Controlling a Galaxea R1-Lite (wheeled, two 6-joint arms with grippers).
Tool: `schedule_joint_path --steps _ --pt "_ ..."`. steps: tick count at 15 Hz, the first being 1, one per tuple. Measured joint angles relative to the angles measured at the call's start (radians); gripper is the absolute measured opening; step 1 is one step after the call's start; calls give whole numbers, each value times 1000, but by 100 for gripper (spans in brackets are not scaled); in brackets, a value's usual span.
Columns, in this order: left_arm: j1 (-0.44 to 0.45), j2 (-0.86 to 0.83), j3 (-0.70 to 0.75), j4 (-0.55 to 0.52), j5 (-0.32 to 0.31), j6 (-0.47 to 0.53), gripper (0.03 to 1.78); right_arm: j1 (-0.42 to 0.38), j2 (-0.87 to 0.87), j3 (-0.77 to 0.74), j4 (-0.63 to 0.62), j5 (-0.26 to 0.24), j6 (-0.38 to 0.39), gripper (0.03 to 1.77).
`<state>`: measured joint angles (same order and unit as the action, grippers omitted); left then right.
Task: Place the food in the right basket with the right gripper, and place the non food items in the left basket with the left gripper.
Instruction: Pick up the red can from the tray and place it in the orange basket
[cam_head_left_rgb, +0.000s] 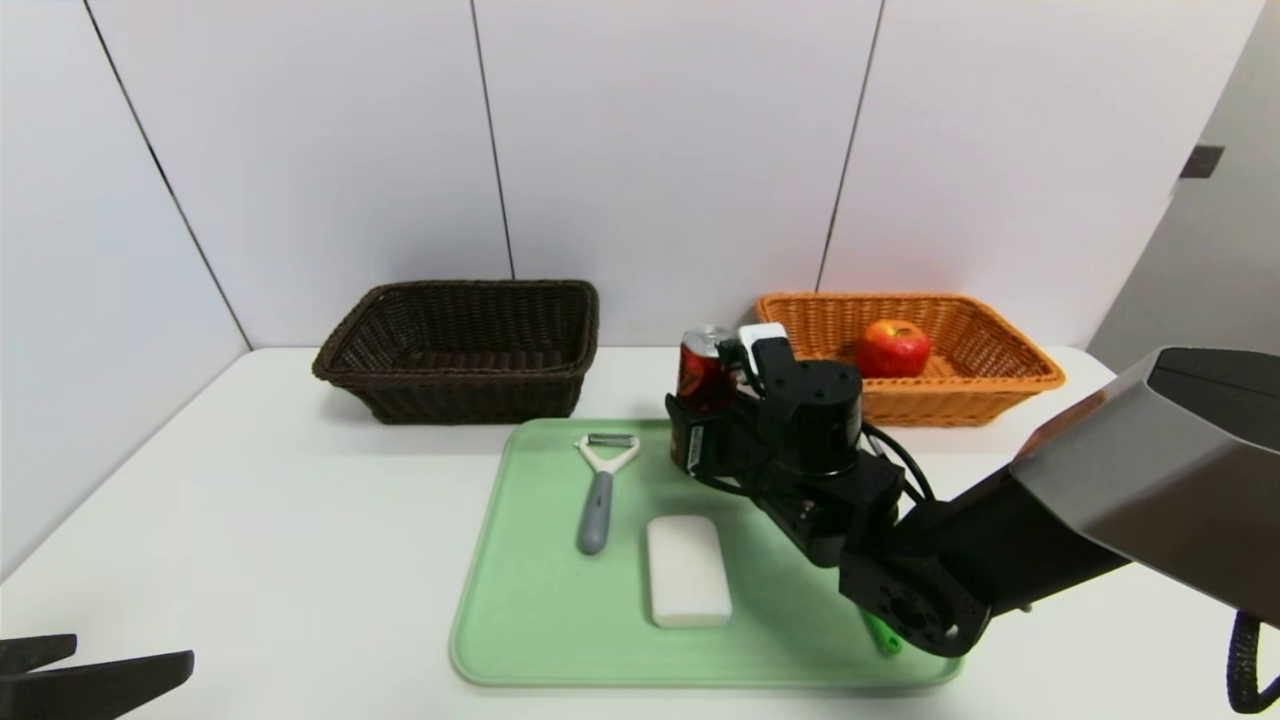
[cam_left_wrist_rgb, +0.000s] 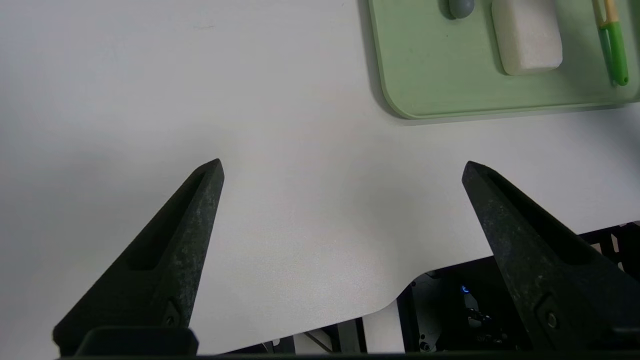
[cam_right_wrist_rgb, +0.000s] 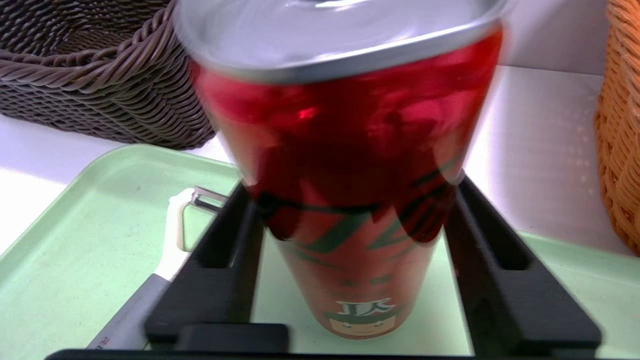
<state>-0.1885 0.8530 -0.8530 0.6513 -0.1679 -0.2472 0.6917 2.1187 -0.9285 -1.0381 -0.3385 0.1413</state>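
The right gripper (cam_right_wrist_rgb: 350, 220) has its fingers pressed against both sides of a red drink can (cam_head_left_rgb: 704, 372), which stands upright at the far edge of the green tray (cam_head_left_rgb: 540, 600). On that tray lie a peeler (cam_head_left_rgb: 600, 490), a white bar of soap (cam_head_left_rgb: 688, 570) and a green-handled utensil (cam_left_wrist_rgb: 614, 42) (mostly hidden under the arm in the head view). A red apple (cam_head_left_rgb: 892, 348) sits in the orange basket (cam_head_left_rgb: 1000, 385); the dark brown basket (cam_head_left_rgb: 460, 385) stands to the left. The left gripper (cam_left_wrist_rgb: 342, 170) hovers over the table's (cam_head_left_rgb: 250, 520) near-left corner, fingers spread wide.

A white tabletop (cam_head_left_rgb: 300, 520) fills the lower frame. Directly on it lie a green tray (cam_head_left_rgb: 530, 610) at lower centre, a dark brown basket (cam_head_left_rgb: 460, 350) at centre left, and an orange basket (cam_head_left_rgb: 960, 385) at centre right.
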Motion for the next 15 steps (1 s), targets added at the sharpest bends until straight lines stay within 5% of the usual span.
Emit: schedule_joint_path --steps 10,15 --pt "0 0 2 6 -1 -1 169 -4 -23 -61 -24 11 -25 91" --pt "0 2 1 18 -1 -1 169 -43 -71 -246 128 28 -33 91"
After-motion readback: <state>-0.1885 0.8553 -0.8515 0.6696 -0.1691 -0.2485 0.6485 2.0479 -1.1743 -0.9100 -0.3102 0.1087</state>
